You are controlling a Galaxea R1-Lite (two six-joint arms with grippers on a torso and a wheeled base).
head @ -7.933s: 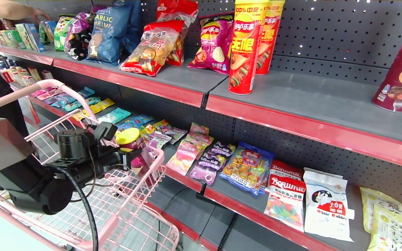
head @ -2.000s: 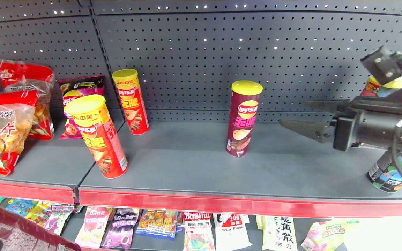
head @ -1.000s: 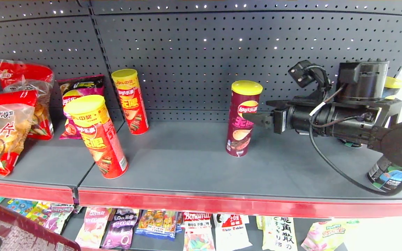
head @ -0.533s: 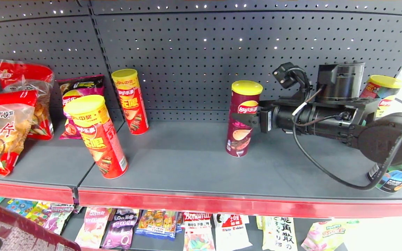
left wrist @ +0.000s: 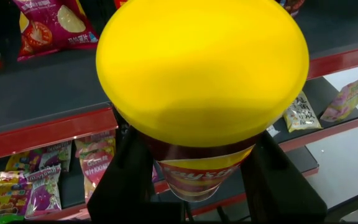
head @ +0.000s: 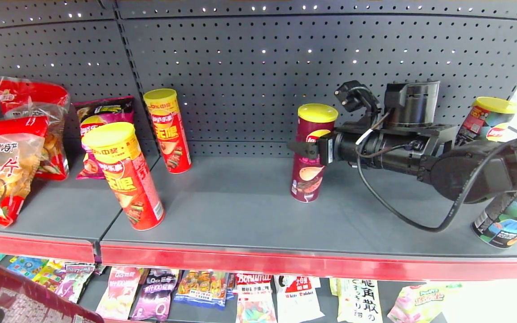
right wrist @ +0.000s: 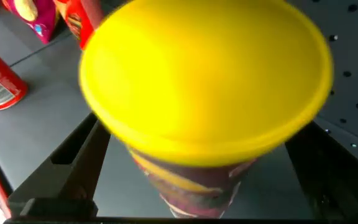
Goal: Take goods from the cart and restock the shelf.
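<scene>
Well left of the maroon can [head: 308, 181], crinkled foil snack bags [head: 7, 170] lean on the matte grey shelf [head: 240, 215]. Nearer to it stands a glossy red can [head: 126, 179], cylindrical and yellow-lidded. The maroon can stands upright at mid-shelf. The right tool [head: 302, 147], on an arm held level from the right, has its fingers apart on either side of this can; the far finger is hidden behind it. Right of the maroon can, the arm covers part of a printed can [head: 505, 222]. The left tool [left wrist: 194, 134] is clamped on a second can [left wrist: 201, 68], whose yellow lid hides most of its body.
</scene>
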